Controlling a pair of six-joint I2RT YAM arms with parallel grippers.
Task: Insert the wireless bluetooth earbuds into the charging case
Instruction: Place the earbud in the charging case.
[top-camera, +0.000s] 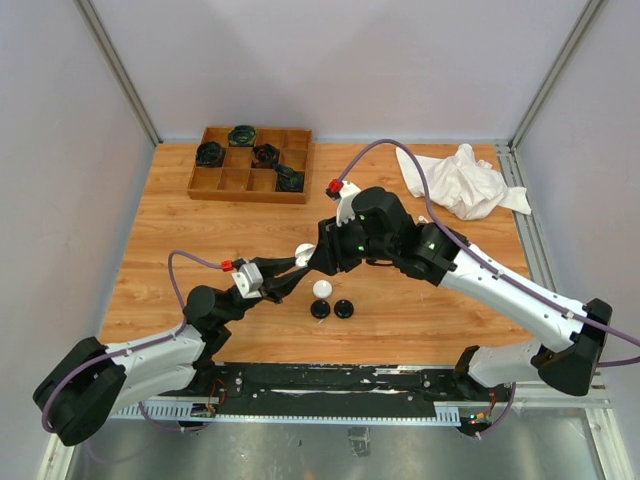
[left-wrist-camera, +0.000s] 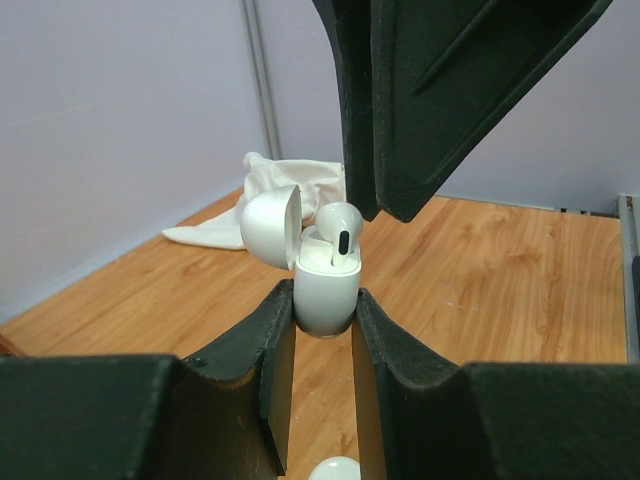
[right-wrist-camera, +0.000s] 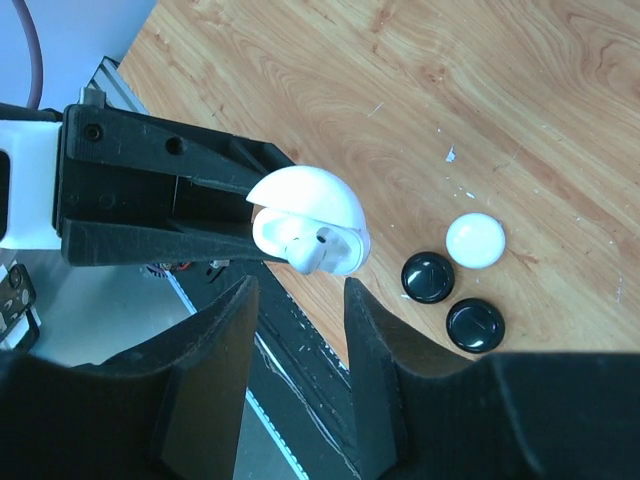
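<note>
White earbud (left-wrist-camera: 340, 232) in open white case (left-wrist-camera: 325, 295)

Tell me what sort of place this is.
Probably a robotics lab work cell: a left arm and right arm bolted at the near edge of a wooden table, plain panel walls on metal framing, and a compartmented wooden tray.

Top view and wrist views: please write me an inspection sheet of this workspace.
Surface: wooden table.
Job's things: open white charging case, one white earbud standing in it.
Clutter: white puck case, two black puck cases, compartment tray with dark cases, white cloth.
Grippers: left gripper jaws shut on charging case; right gripper jaws apart, empty.
Cables: purple cable on each arm.
Surroundings: grey walls, metal frame.
</note>
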